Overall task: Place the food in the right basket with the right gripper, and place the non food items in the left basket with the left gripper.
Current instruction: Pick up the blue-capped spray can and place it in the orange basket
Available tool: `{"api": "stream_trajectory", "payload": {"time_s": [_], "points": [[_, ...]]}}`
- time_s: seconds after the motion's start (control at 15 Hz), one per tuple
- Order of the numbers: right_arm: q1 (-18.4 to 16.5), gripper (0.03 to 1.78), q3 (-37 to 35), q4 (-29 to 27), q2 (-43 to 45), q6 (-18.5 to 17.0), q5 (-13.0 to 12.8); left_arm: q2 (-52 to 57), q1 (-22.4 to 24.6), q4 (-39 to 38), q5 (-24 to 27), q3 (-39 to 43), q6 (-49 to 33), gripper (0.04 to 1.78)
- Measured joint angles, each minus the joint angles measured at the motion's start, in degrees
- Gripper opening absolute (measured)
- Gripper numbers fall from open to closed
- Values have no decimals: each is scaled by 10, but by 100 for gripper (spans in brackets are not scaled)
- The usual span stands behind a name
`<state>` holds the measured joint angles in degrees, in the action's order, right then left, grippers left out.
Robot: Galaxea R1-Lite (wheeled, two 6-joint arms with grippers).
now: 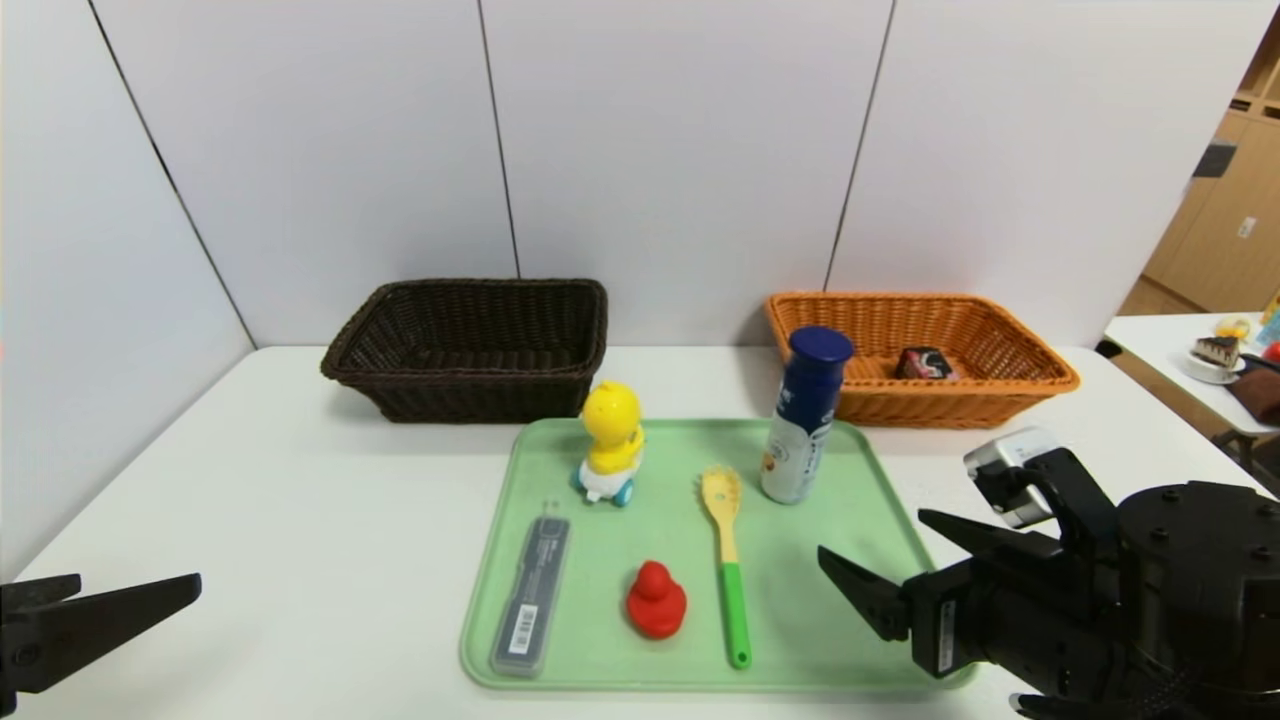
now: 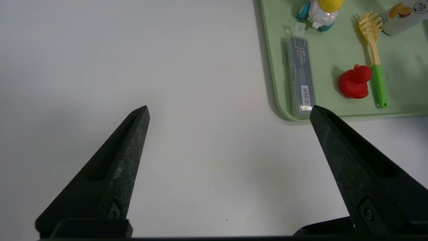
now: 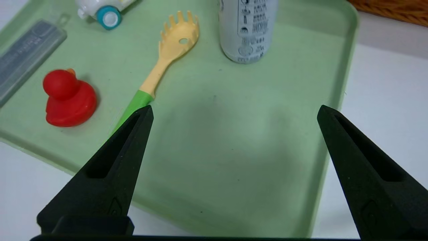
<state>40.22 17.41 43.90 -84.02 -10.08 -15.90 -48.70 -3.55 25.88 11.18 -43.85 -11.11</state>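
Right tool (image 1: 870, 555) hovering over the near right corner of the green tray (image 1: 850, 470), fingers spread wide, nothing between them. In the right wrist view, tips (image 3: 143, 115) apart above bare tray surface, with the bottle (image 3: 247, 30) standing beyond them.

Left tool (image 1: 110, 600) raised over the near left edge of the tabletop (image 1: 300, 500), well apart from the tray; fingers (image 2: 133, 134) wide apart over bare white surface, holding nothing.

On the tray: white bottle with blue cap (image 1: 805, 415) upright at the far right; yellow duck toy on wheels (image 1: 610, 440) at the far left; yellow pasta fork with green handle (image 1: 728, 555) lying lengthwise near the middle; red duck (image 1: 655, 600) just left of the fork handle; grey case (image 1: 532, 593) flat along the left side.

Black carton (image 1: 922, 362) already inside the orange basket (image 1: 1010, 385), behind the tray to the right. Dark brown basket (image 1: 470, 385) behind the tray to the left.
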Motion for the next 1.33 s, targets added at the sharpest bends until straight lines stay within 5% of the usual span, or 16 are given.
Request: {"api": "stream_trajectory", "payload": {"time_s": [0.27, 1.33], "points": [[-2, 169, 12, 80, -52, 15, 0, 1, 0, 0, -1, 1, 0, 169], [-50, 170, 122, 112, -169, 22, -1, 3, 0, -1, -1, -2, 1, 169]]}}
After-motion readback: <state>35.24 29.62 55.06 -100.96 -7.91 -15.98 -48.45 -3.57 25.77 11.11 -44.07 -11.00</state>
